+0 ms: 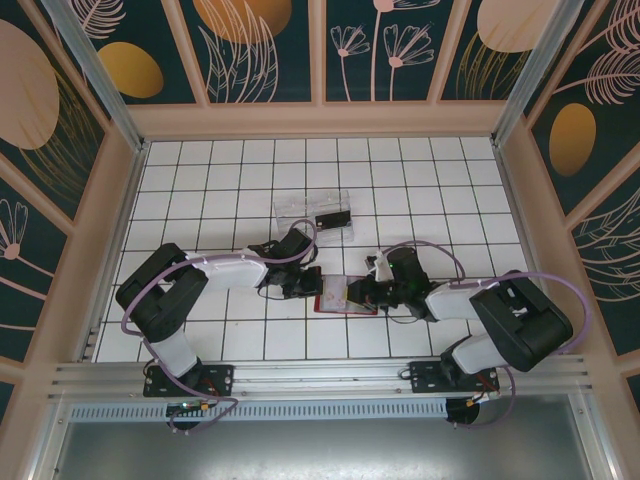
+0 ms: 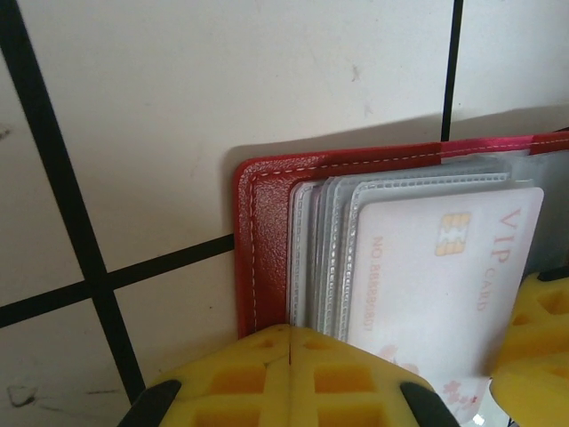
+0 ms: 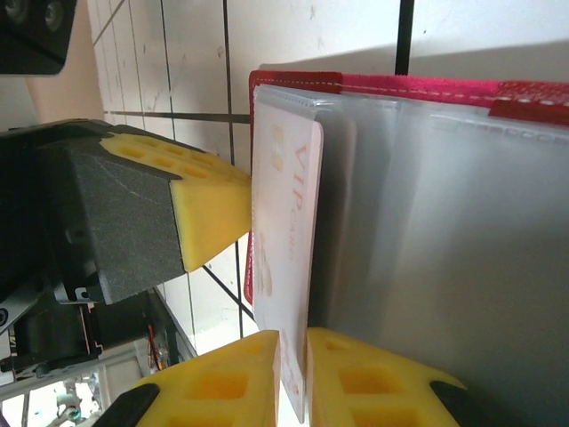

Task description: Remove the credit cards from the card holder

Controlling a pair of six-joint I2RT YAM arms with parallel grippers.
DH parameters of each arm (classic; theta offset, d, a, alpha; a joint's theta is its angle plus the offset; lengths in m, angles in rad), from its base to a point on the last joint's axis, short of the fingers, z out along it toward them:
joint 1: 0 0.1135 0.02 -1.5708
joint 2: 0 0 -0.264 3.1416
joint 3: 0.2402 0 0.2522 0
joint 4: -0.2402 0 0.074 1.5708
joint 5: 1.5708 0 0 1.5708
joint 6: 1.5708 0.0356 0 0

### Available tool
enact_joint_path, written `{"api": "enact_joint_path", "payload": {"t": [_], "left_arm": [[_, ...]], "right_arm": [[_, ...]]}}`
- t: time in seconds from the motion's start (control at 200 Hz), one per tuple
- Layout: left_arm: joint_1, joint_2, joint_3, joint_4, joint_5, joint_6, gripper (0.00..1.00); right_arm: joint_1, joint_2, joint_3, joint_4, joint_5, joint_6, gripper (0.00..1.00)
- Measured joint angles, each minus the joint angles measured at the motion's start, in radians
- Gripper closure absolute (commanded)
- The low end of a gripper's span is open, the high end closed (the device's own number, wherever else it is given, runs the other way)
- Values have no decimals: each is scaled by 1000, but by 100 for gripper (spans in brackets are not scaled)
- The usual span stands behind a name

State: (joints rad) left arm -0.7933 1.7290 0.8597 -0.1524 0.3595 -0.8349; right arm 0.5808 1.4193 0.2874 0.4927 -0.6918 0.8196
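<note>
The red card holder lies open on the tiled floor between the two arms. Its red edge and clear sleeves show in the left wrist view. My left gripper is shut, and its yellow tips rest on the holder's near edge, beside the sleeves. A white credit card with a gold chip and the print "VIP" sticks out of a sleeve. My right gripper is closing on the edge of this credit card, in front of the card holder.
A clear plastic tray stands behind the grippers with a dark card in it. The left gripper's yellow finger sits close to the left of the card. Wooden walls ring the tiled floor.
</note>
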Motion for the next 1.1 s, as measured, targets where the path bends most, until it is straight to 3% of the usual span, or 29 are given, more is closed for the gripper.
{"api": "enact_joint_path", "payload": {"t": [0.38, 1.101], "left_arm": [[0, 0, 0, 0, 0, 0, 100], [0, 0, 0, 0, 0, 0, 100]], "right_arm": [[-16, -39, -8, 0, -14, 1, 100], [-80, -106, -8, -231, -8, -109, 100]]}}
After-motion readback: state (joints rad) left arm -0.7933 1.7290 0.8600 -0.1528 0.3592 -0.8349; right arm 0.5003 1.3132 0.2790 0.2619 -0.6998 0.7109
